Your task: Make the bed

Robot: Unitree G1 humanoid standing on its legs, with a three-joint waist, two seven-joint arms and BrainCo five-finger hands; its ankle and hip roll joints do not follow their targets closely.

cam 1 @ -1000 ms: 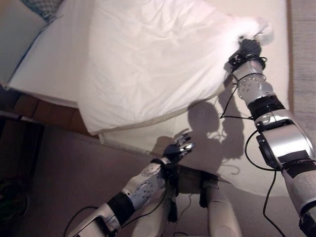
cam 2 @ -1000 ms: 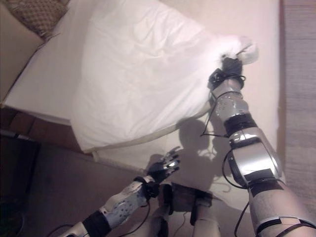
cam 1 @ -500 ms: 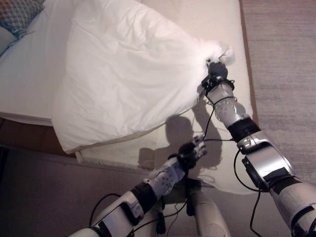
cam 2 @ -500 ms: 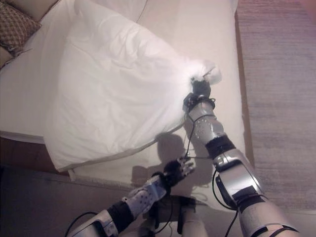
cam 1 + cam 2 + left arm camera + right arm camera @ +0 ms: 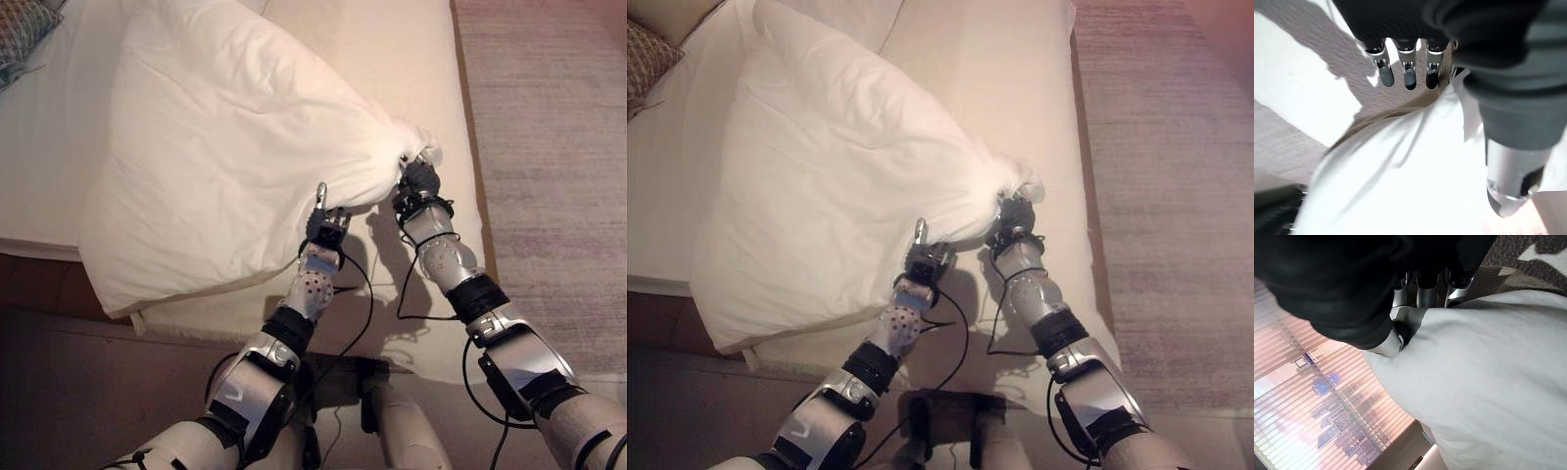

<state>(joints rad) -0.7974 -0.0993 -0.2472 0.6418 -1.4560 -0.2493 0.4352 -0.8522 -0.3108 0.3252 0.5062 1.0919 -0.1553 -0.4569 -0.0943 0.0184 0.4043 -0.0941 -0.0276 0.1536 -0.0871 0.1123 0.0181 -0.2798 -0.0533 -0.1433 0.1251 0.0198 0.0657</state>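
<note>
Fingers point(image 5: 1458, 293) of right hand point(image 5: 419, 180) curl round bunched corner of white duvet point(image 5: 225, 147), thumb pinching fabric from other side in right wrist view; corner puffs out past the hand. Left hand point(image 5: 326, 228) just beside it, at duvet's near edge: fingers point(image 5: 1409, 74) straight & relaxed in left wrist view, thumb apart, white cloth lying between thumb and fingers but nothing pinched. In left eye view one finger of left hand points up against duvet edge. Both hands close together, near bed's foot end.

Duvet big, wrinkled, lying diagonally on bed point(image 5: 392, 59); near-right corner lifted in right hand, rest spreads toward robot's left, its near-left corner overhanging bed's near edge. Beige strip shows along duvet's underside on near edge. Bed covered w/ cream sheet; bare sheet to right of duvet & beyond it.

Farther off, top-left: patterned cushion point(image 5: 22, 29) at bed's far-left corner, well apart from duvet's held corner. Right of bed: grey-pink carpet point(image 5: 549, 147) running full length. Left of bed, near side: dark floor point(image 5: 59, 392). Right wrist view also shows window blinds point(image 5: 1312, 406) w/ city lights behind the duvet.
</note>
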